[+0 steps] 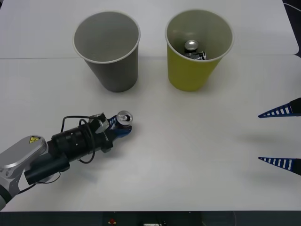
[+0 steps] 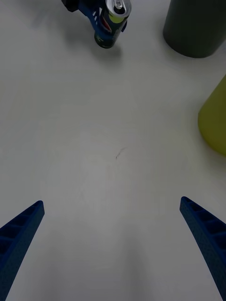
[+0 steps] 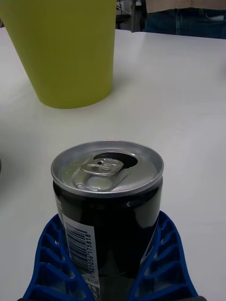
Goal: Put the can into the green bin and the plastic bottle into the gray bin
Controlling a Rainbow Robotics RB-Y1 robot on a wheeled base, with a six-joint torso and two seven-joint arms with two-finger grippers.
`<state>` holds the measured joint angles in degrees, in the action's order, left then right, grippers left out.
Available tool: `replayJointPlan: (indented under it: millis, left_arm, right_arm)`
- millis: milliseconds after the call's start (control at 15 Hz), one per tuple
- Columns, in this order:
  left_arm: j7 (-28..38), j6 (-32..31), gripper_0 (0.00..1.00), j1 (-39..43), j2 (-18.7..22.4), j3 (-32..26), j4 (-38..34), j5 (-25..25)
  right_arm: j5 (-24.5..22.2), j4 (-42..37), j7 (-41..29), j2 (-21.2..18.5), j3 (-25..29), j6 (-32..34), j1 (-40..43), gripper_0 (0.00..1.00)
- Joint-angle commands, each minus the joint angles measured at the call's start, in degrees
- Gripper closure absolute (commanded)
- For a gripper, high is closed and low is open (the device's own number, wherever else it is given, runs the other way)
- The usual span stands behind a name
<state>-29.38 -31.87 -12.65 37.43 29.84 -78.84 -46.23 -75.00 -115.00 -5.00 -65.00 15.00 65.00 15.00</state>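
A small black can with a silver pull-tab top stands upright on the white table, in front of the gray bin. My left gripper is shut on the can, with a blue finger wrapped round each side. The can also shows far off in the right wrist view. Another can lies inside the green bin. My right gripper hangs open at the table's right side, nothing between its fingers. The plastic bottle is out of view.
The two bins stand side by side at the back, gray on the left and green on the right, with a gap between them. The green bin rises beyond the held can. A seam crosses the table behind the bins.
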Motion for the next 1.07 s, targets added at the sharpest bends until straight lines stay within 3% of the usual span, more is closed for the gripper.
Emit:
replayJointPlan:
  millis: [67,733,800,1067]
  left_arm:
    - [7.7,0.0,1.0,0.8,0.7,-0.7,-4.0,-4.7]
    - [62.7,-1.5,1.0,1.5,1.3,-4.9,-24.5,-44.7]
    - [68.9,-3.2,1.0,0.9,1.2,-5.3,-26.2,-49.2]
    - [83.7,-11.8,1.0,-1.3,-1.2,-9.1,-31.0,-61.0]
  right_arm:
    - [0.0,0.0,0.0,0.0,0.0,0.0,0.0,0.0]
    - [0.0,0.0,0.0,0.0,0.0,0.0,0.0,0.0]
    - [0.0,0.0,0.0,0.0,0.0,0.0,0.0,0.0]
    - [0.0,0.0,0.0,0.0,0.0,0.0,0.0,0.0]
